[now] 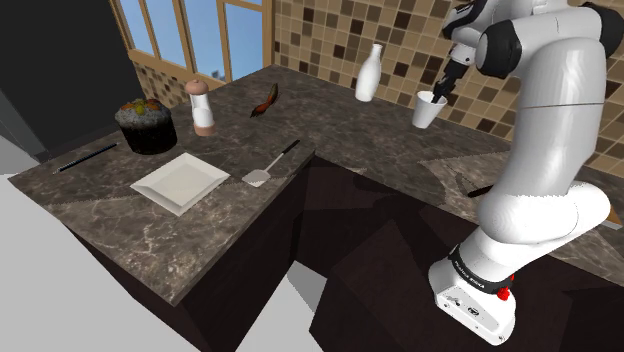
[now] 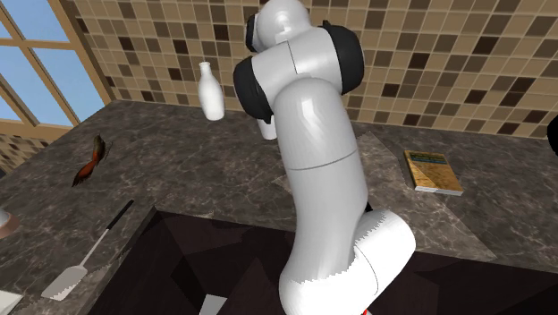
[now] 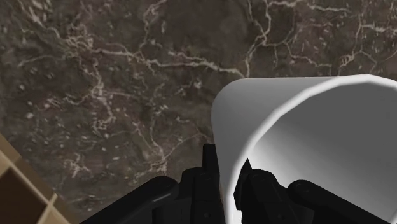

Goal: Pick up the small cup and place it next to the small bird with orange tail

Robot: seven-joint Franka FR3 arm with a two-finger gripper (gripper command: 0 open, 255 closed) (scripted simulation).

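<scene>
Holding the cup: the white cup stands on the worktop with its rim between the claw's fingers, close to the tiled wall. It looks upright on the surface, not yet lifted.
Claw: narrow, pinched on the cup's wall at the rim. In the wrist view one finger sits outside the wall and the other inside the mouth.
Bottle: a white bottle is just beside the cup on the shoulder view's left, between the cup and the bird.
Bird: the small bird with the orange tail lies well apart from the cup, further to the shoulder view's left on the same worktop, toward the window.
Beyond the bird: a shaker, a spatula and a plate.
Stage: the grasp looks done; the carry and the set-down remain.
Risk, grip: only a thin strip of rim is pinched, so a quick turn of the arm could make the cup swing or slip out.
Risk, path: the bottle stands in the straight line to the bird, so a low sweep could knock it over.
Risk, set-down: coming in too tight could shove the bird, and releasing the cup while it is tilted could tip it onto its side.
</scene>
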